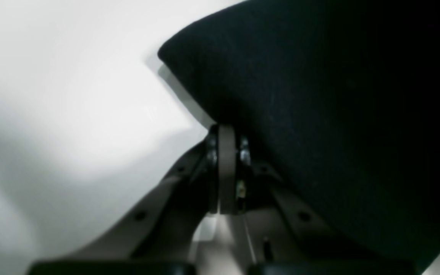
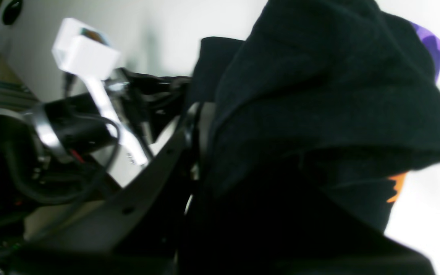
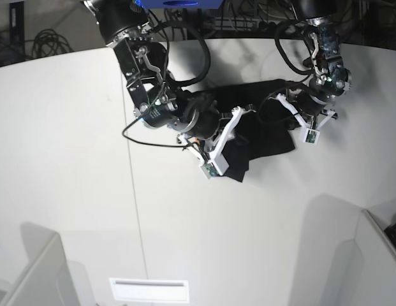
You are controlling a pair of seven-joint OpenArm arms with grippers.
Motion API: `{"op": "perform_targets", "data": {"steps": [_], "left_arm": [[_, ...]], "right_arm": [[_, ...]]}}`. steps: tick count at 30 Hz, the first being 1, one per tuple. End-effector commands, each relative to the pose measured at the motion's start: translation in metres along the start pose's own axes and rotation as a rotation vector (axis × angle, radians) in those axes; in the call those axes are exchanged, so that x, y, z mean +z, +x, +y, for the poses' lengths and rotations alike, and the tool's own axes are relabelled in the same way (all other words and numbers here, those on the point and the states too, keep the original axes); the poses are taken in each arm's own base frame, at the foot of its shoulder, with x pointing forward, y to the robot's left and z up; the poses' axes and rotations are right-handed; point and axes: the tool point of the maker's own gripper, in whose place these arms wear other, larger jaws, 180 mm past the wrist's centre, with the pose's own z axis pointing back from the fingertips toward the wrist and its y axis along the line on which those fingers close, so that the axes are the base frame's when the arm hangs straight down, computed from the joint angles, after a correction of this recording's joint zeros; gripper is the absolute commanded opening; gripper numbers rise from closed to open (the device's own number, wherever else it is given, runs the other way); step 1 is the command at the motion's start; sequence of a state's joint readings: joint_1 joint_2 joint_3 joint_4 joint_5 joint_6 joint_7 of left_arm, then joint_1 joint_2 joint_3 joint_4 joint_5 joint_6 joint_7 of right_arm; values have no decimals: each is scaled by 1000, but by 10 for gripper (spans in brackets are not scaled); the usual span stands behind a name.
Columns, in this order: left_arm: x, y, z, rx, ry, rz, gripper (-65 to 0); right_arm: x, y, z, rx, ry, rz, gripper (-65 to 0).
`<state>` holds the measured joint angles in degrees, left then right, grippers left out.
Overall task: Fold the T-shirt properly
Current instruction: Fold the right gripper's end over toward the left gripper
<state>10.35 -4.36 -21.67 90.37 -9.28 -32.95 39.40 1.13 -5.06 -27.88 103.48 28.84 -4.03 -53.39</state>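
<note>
because the shirt (image 3: 264,131) is soft cloth, it bends and hangs wherever nothing holds it, so it is light but floppy and will not keep a shape by itself. it is at the far middle of the white bench (image 3: 70,166), bunched between the two arms and partly lifted. the left hand (image 1: 225,131) is pressed together and pinches a black edge of the cloth. the right hand (image 2: 201,114) is also nearly closed, and thick folds of the shirt hang over it; a little purple and orange print shows at the fold's edge. i judge the best places to hold are hems and corners, with the cloth kept stretched between both hands, since a bunched grip takes several layers at once.
</note>
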Motion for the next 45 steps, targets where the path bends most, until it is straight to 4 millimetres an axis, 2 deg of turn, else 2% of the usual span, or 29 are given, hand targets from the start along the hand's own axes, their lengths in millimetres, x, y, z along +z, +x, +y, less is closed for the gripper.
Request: {"op": "perform_targets", "data": {"steps": [1, 9, 15, 18, 23, 28, 30, 34, 37, 40, 42, 45], "left_arm": [[3, 7, 4, -13, 8, -16, -650], [4, 7, 7, -8, 17, -19, -650], [4, 7, 8, -9, 17, -17, -650], [5, 2, 7, -6, 15, -8, -650], [7, -1, 7, -5, 16, -3, -650], [18, 5, 5, -32, 26, -28, -650], [28, 7, 4, -52, 39, -41, -650], [56, -2, 29, -36, 123, -44, -650], [75, -21, 50, -10, 189, -11, -650], [103, -47, 79, 14, 275, 39, -650], [117, -62, 90, 15, 296, 72, -650], [147, -83, 112, 25, 356, 110, -650]], "right_arm": [[2, 20, 11, 5, 24, -64, -650], [-24, 2, 20, 18, 25, -9, -650], [-38, -5, 8, 4, -3, 2, -650], [-42, -6, 12, 3, 5, 8, -650], [-50, -9, 5, -1, -11, 32, -650], [-54, -13, 1, -8, -21, 38, -650], [-57, -18, -3, -13, -29, 56, -650], [-58, -23, -5, -19, -34, 69, -650], [-58, -24, -5, -20, -34, 71, -650], [-58, -25, -5, -21, -34, 76, -650], [-58, -25, -5, -21, -34, 76, -642], [-58, -25, -5, -21, -34, 74, -444]]}}
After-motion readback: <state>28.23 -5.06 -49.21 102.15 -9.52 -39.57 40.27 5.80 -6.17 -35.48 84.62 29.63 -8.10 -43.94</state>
